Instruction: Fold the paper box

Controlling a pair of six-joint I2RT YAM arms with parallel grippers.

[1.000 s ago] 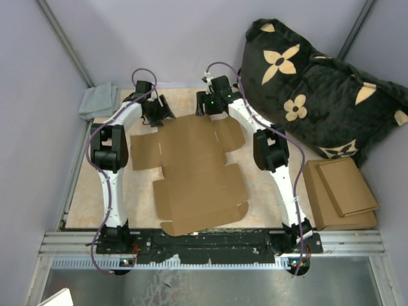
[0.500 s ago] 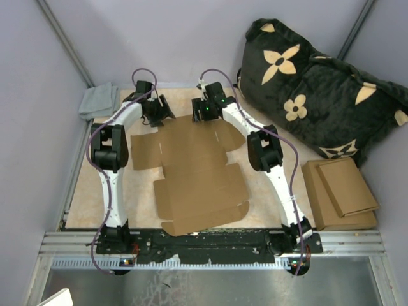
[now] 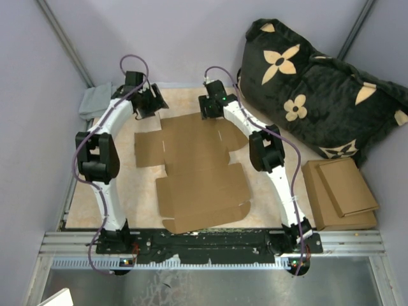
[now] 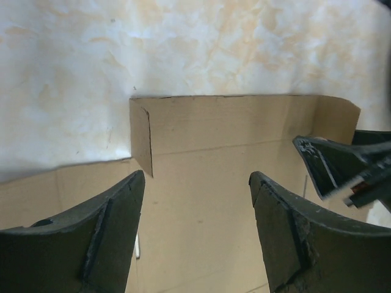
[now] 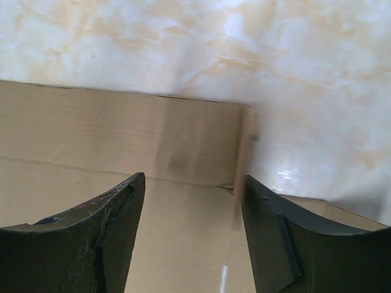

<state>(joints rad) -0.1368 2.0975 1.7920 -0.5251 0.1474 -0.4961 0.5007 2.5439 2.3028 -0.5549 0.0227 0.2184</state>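
Observation:
The paper box lies unfolded and flat on the marbled table, a brown cardboard sheet with flaps and creases. My left gripper is open just beyond the box's far left corner. In the left wrist view the open gripper hovers over the cardboard, with the far flap's edge ahead. My right gripper is open at the far edge of the box. In the right wrist view the open gripper is above the far flap. The right gripper's fingertips show in the left wrist view.
A large black pillow with beige flowers leans at the back right. A grey cloth lies at the back left. Smaller cardboard pieces lie on the right. A metal rail runs along the near edge.
My left arm has swung outward and its gripper has moved farther back and left. My right gripper has lowered slightly at the box's far edge. The box has slid slightly right.

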